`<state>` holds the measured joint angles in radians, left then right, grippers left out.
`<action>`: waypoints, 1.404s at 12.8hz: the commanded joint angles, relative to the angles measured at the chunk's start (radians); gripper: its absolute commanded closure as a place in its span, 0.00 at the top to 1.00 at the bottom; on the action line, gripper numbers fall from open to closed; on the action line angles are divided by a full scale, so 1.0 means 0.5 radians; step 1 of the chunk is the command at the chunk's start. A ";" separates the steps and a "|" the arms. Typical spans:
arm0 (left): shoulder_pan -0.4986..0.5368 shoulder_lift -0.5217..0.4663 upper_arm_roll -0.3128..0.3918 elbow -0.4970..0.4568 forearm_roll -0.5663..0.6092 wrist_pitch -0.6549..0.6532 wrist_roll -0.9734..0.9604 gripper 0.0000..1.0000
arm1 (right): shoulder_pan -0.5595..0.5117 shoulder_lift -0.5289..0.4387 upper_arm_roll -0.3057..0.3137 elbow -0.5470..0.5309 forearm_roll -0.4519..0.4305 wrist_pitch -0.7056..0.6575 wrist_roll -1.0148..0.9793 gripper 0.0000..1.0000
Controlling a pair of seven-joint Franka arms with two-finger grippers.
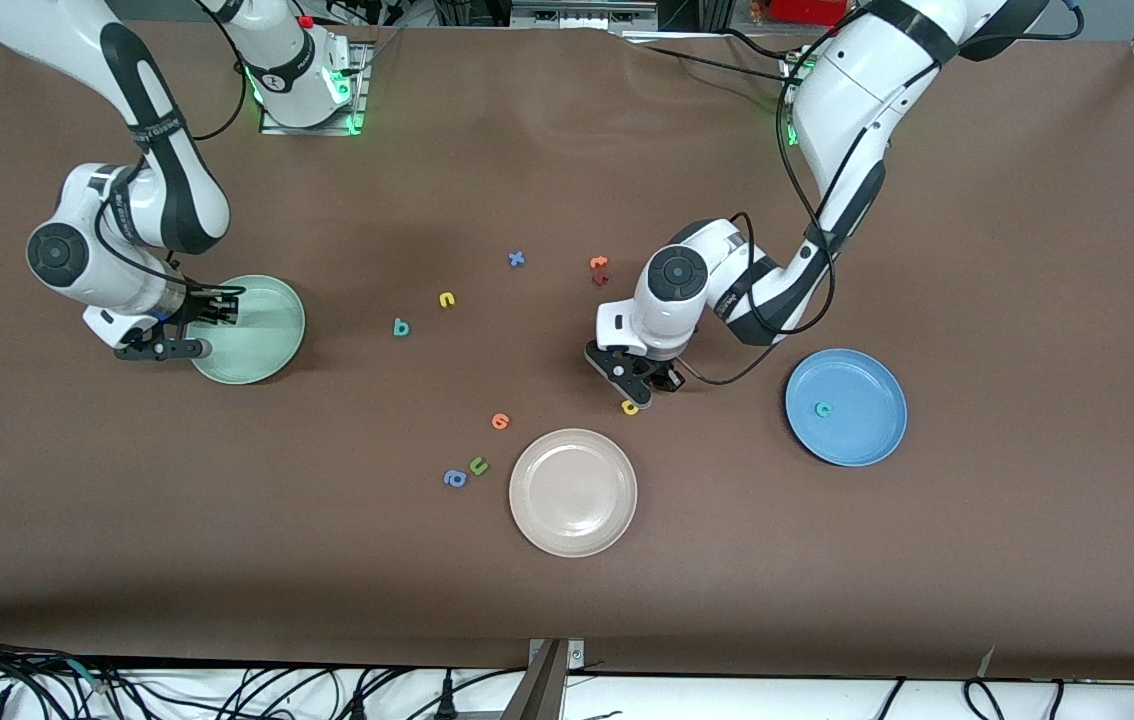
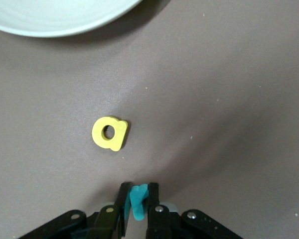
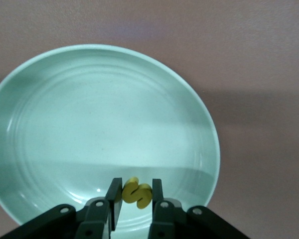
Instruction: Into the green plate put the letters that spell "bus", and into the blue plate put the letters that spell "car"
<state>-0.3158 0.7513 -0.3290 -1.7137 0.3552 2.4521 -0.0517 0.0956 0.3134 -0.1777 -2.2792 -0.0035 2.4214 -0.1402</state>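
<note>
My left gripper (image 1: 639,385) (image 2: 138,189) is down at the table between the beige plate and the blue plate (image 1: 867,425), shut on the thin teal "r" (image 2: 138,204). The yellow "a" (image 1: 630,407) (image 2: 109,133) lies flat just beside it. A teal "c" (image 1: 824,408) lies in the blue plate. My right gripper (image 1: 220,305) (image 3: 136,186) hangs over the green plate (image 1: 262,345) (image 3: 89,114), shut on the yellow "s" (image 3: 136,192). The teal "b" (image 1: 401,327) and the yellow "u" (image 1: 447,299) lie on the table between the two arms.
The beige plate (image 1: 573,492) (image 2: 50,22) sits near the front camera. Loose letters lie around: a blue "x" (image 1: 516,259), an orange letter (image 1: 599,263) and a dark red one (image 1: 601,279), another orange letter (image 1: 500,421), a green "u" (image 1: 478,465), a blue "a" (image 1: 454,479).
</note>
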 commanded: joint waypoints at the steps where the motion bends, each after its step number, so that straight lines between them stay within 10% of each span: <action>1: 0.009 -0.091 0.020 0.013 0.072 -0.191 -0.007 0.00 | 0.002 0.011 0.006 0.045 0.044 -0.014 -0.027 0.94; 4: 0.137 -0.250 0.011 0.019 0.066 -0.501 0.277 0.00 | 0.026 -0.056 0.033 0.085 0.053 -0.105 0.086 0.99; 10: 0.631 -0.306 0.005 0.007 0.047 -0.652 1.130 0.07 | 0.027 -0.142 0.572 0.236 0.056 -0.398 1.015 0.98; 11: 0.671 -0.303 0.005 0.007 0.044 -0.652 1.155 0.18 | 0.027 -0.130 0.677 0.236 0.056 -0.352 1.172 0.98; 12: 0.674 -0.303 0.005 0.007 0.044 -0.652 1.150 0.60 | 0.027 -0.115 0.750 0.236 0.056 -0.288 1.273 0.98; 14: 0.678 -0.312 0.001 0.013 0.044 -0.652 1.168 1.00 | 0.030 -0.035 0.849 0.230 0.056 -0.122 1.375 0.98; 18: 0.607 -0.303 -0.075 0.037 -0.109 -0.652 0.887 1.00 | 0.069 0.131 0.899 0.202 0.041 0.139 1.379 0.88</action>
<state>0.0139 0.6119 -0.3553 -1.6966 0.3345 2.1339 0.4703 0.1223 0.3462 0.2647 -2.1751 0.0076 2.4402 0.5461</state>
